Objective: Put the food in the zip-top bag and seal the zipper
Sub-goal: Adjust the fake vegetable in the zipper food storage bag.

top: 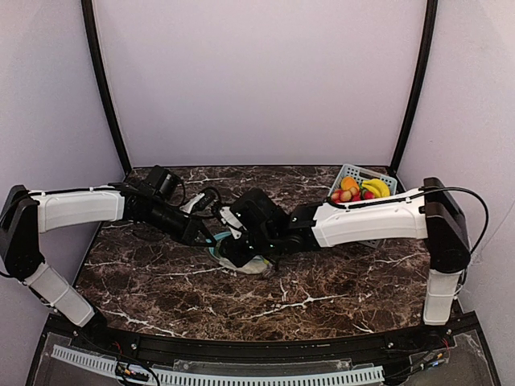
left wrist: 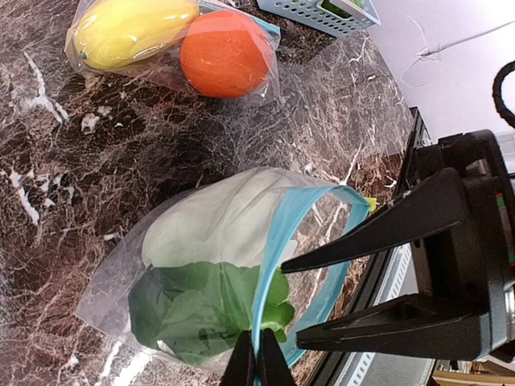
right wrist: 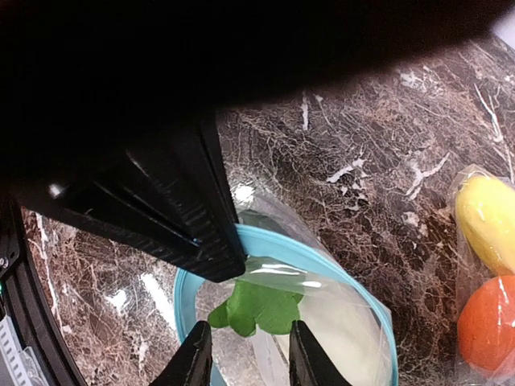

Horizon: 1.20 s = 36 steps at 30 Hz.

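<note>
A clear zip-top bag (left wrist: 121, 273) with a blue zipper strip (left wrist: 278, 241) lies on the marble. Inside it are a white oblong (left wrist: 217, 221) and a green leafy piece (left wrist: 201, 310). My left gripper (left wrist: 257, 366) is shut on the blue strip at the bag's mouth. My right gripper (right wrist: 251, 362) is at the same mouth with its jaws apart, and the edge of the green piece (right wrist: 261, 305) lies between its tips. A yellow oblong (left wrist: 133, 28) and an orange ball (left wrist: 224, 52) sit in a second clear bag further off. From above, both grippers meet over the bag (top: 259, 265).
A pale blue basket (top: 364, 173) with more toy fruit (top: 354, 191) stands at the back right of the marble table (top: 161, 281). Dark posts and lilac walls close in the back and sides. The two arms cross the middle of the table.
</note>
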Tool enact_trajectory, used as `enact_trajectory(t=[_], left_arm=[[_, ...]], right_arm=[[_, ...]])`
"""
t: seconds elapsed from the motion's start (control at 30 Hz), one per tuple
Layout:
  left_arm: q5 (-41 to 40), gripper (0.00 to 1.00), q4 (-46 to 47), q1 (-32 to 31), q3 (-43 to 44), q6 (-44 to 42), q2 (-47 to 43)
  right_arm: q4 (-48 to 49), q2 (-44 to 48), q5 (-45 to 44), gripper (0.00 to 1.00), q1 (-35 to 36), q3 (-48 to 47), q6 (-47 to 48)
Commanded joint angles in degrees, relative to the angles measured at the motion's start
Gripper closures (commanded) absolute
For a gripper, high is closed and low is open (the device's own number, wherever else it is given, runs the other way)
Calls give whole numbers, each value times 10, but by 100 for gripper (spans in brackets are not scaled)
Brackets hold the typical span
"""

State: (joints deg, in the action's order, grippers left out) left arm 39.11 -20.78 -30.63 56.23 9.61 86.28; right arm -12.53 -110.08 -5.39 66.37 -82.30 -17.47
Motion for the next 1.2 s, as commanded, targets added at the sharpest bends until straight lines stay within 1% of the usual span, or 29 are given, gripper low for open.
enact_trajectory(t=[0.0,0.23,0.47,0.57,0.63,0.73,0.9,1.03,1.17], left_arm=[[15,99,-15,2,7,-10,-3],[37,99,-10,2,8,-13,-4],[60,99,4,3,4,-11,-16],[49,99,8,2,2,-9,-24],[28,99,3,2,3,-9,-27],[-13,99,-13,5,5,-12,-28],[-67,99,-19,23,4,-7,-38],[-81,99,-13,31,0,-12,-52],[-75,99,-3,31,-4,-18,-60]], right_arm=[[6,-39,8,69,-5,-33,-7],[7,-89,1,78,-27,-53,-28],[-27,-130,-25,81,-32,-73,-39],[-32,-124,-28,82,-32,-63,-43],[-29,-104,-23,81,-32,-52,-40],[-16,-55,-1,73,-31,-33,-21],[-6,48,31,52,-28,13,1],[-30,129,-3,37,-30,53,0],[-82,178,-47,29,-39,68,-4]])
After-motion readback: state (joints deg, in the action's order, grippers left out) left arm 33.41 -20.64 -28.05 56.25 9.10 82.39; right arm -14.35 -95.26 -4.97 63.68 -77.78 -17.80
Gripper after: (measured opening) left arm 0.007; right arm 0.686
